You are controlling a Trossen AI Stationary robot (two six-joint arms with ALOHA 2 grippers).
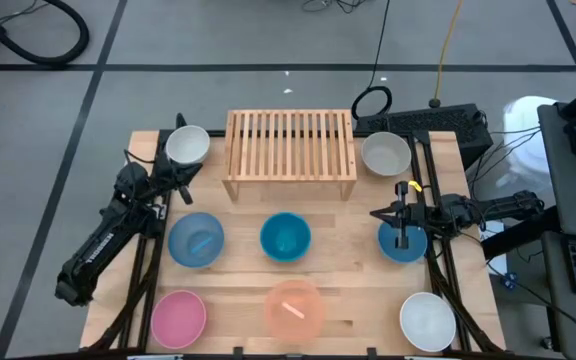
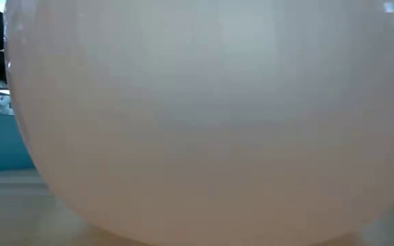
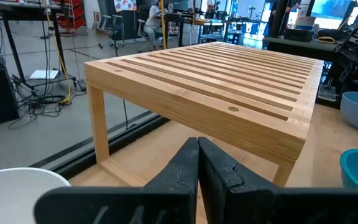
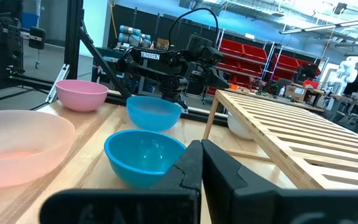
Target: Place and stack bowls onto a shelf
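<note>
We see the wooden worktop (image 1: pixel 368 290) from above, and the shelf (image 1: pixel 290 145) sits at its far edge in the middle, its slatted top bare. Around it lie eight bowls, all apart from one another and none on the shelf.

At the far left corner, beside the shelf, is a white bowl (image 1: pixel 187 146), and a second white bowl (image 1: pixel 385 154) sits at the far right, on the shelf's other side. In the middle row we count a light blue bowl (image 1: pixel 196 240) on the left, a teal bowl (image 1: pixel 286 237) in the centre just in front of the shelf, and a darker blue bowl (image 1: pixel 402 243) on the right. Along the near edge are a pink bowl (image 1: pixel 178 316), a translucent peach bowl (image 1: pixel 294 308) and a third white bowl (image 1: pixel 427 320). In the low view the peach bowl fills almost the whole picture.

The left claw (image 1: pixel 179 180) hangs between the far-left white bowl and the light blue bowl, pointing toward the shelf; in its wrist view we see its fingers pressed together with nothing between them. The right claw (image 1: pixel 380 213) hangs over the far rim of the darker blue bowl, pointing toward the middle of the worktop, its fingers likewise closed tight and empty.
</note>
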